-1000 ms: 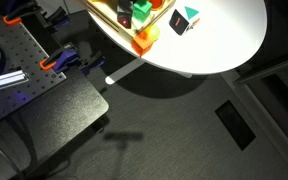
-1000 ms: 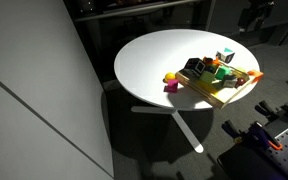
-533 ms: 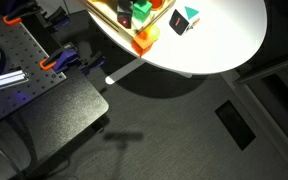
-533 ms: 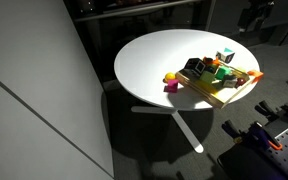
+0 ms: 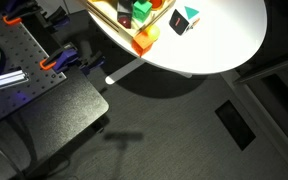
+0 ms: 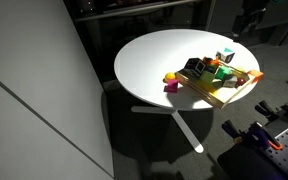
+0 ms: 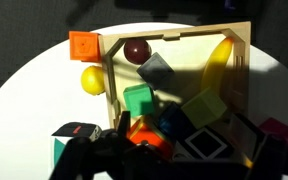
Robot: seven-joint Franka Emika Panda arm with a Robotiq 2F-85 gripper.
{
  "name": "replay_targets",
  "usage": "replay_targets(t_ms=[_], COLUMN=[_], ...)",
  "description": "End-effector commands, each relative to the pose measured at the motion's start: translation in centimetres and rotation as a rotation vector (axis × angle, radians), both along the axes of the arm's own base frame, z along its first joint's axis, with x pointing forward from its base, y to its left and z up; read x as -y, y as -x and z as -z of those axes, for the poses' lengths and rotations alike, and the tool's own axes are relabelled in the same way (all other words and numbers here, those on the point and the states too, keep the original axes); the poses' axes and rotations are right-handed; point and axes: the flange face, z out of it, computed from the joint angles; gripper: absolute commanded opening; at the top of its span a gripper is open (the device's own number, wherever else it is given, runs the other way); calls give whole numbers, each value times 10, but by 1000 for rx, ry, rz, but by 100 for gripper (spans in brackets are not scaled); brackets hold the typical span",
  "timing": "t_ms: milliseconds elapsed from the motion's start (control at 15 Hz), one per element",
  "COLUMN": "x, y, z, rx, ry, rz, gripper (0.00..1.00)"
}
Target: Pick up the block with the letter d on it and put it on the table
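- Smooth white round table (image 6: 154, 55) over a dark floor; a pale wooden tray (image 7: 174, 30) sits near its edge, crowded with toys.
- Gripper (image 6: 250, 17) hangs above the tray. In the wrist view it is only a dark blur along the bottom edge, so I cannot tell whether the jaws are spread or closed. Nothing is visibly held.
- d block: no letter is legible in any view. Judgement: it lies among the tray's cubes, below and ahead of the gripper.
- Nearest cube to the gripper is the black-and-white block (image 7: 204, 147). The blue block (image 7: 199, 108) and green block (image 7: 139, 100) are just beyond it, packed and tilted.
- Outside the tray wall are an orange block (image 7: 83, 45) and a yellow ball (image 7: 92, 80).
- Cubes look hard, matte and flat-faced. A dark red ball (image 7: 136, 49) would roll if nudged.
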Motion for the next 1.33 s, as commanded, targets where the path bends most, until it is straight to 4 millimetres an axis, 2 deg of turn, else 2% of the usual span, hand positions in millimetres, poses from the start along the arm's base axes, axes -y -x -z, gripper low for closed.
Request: replay_targets(t_ms=[0, 467, 800, 1267], x=[-13, -41, -53, -65], y=[-12, -34, -47, -70], z=[10, 46, 74, 92], rx=[27, 64, 63, 63], ry=[-5, 14, 20, 33], rz=[-24, -68, -70, 19], gripper=[100, 100, 100, 100])
